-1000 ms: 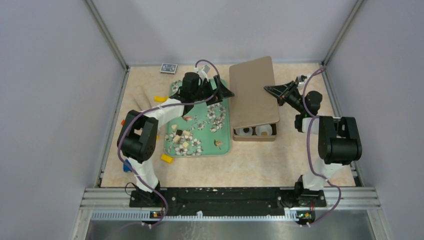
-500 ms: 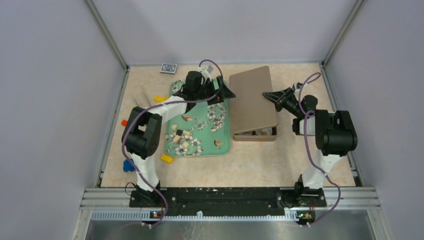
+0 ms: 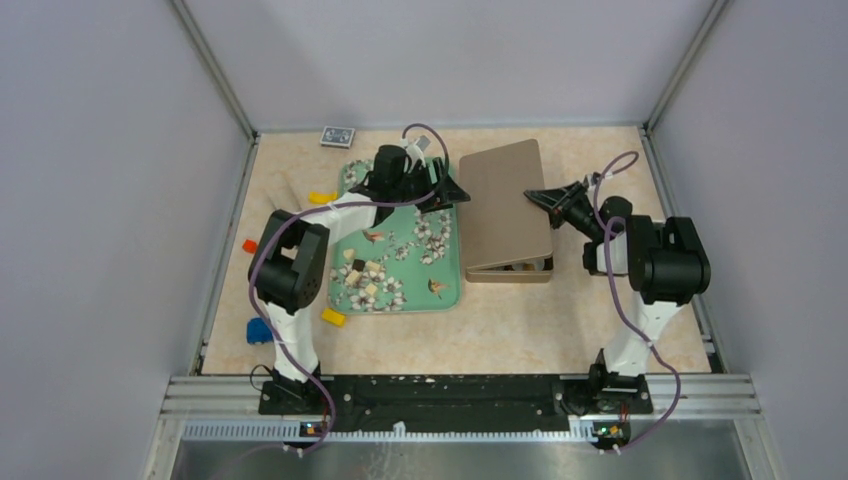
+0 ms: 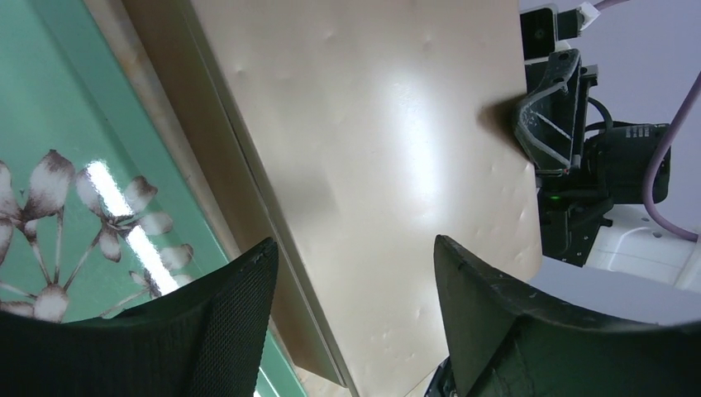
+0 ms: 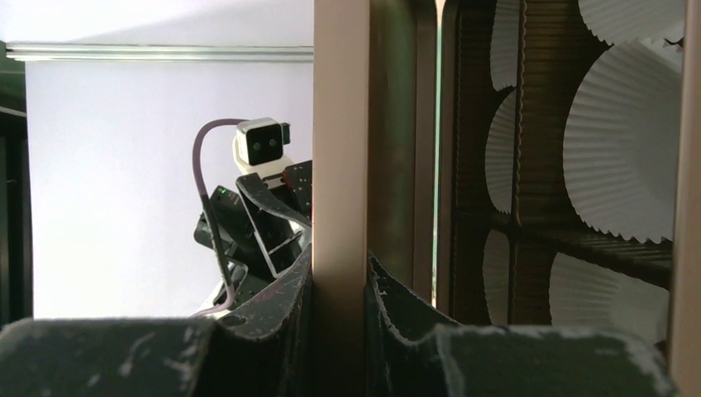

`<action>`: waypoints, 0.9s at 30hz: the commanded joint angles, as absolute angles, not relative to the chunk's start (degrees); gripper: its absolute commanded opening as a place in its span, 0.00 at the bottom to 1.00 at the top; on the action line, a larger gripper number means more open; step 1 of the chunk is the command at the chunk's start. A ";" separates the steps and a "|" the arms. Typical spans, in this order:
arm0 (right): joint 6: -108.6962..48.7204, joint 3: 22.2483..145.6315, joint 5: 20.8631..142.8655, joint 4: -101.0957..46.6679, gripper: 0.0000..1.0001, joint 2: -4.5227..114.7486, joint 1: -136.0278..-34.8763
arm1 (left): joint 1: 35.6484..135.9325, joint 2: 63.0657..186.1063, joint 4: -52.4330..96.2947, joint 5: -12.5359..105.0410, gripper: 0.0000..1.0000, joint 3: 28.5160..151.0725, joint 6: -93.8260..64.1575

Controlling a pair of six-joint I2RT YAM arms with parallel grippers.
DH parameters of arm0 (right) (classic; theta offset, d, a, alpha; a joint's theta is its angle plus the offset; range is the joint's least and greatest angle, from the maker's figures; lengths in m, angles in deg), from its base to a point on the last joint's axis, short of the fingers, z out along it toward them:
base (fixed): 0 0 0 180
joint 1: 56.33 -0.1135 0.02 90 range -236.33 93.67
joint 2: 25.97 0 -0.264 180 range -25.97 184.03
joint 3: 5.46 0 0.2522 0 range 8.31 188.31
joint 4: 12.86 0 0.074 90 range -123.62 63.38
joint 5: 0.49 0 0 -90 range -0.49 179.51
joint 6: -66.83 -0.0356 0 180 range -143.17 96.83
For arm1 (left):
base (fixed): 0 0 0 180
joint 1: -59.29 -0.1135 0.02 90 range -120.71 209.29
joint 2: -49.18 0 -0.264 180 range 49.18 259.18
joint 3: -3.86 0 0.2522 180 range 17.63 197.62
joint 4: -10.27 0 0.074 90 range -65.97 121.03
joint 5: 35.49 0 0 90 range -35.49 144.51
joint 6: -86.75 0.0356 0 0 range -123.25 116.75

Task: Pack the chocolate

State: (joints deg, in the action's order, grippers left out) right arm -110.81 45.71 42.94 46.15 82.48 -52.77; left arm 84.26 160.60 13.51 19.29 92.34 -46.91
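Observation:
Several small dark and tan chocolates (image 3: 361,275) lie on the green flower-print tray (image 3: 408,268). To its right stands a tan box (image 3: 510,274) with white paper cups (image 5: 628,149) inside. Its tan lid (image 3: 505,205) lies tilted over it and covers nearly all of it. My right gripper (image 3: 537,192) is shut on the lid's right edge (image 5: 339,124), the fingers (image 5: 339,265) pinching it. My left gripper (image 3: 458,190) is open and empty at the lid's left edge, the jaws (image 4: 355,248) spread above the lid (image 4: 372,124) without touching it.
Yellow blocks (image 3: 322,197) (image 3: 333,318), a red block (image 3: 247,245) and a blue block (image 3: 257,331) lie left of the tray. A small card box (image 3: 338,136) sits at the back. Side walls close in the table.
The right gripper has lowered the lid over the box, so the paper cups at the front are now nearly covered. The left gripper has barely moved.

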 commanded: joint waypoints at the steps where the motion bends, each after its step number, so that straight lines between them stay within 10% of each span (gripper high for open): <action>1: -110.89 45.37 43.06 52.41 0.00 82.30 -51.94 | 84.47 160.97 10.17 17.97 0.70 92.64 -46.94; 27: -111.70 44.02 41.46 56.43 0.00 84.97 -50.57 | 85.97 163.67 10.36 17.41 0.49 93.25 -47.39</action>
State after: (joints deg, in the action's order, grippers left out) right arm -111.42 43.86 42.65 50.15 84.20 -50.89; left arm 85.64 163.59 12.20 17.91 92.34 -47.68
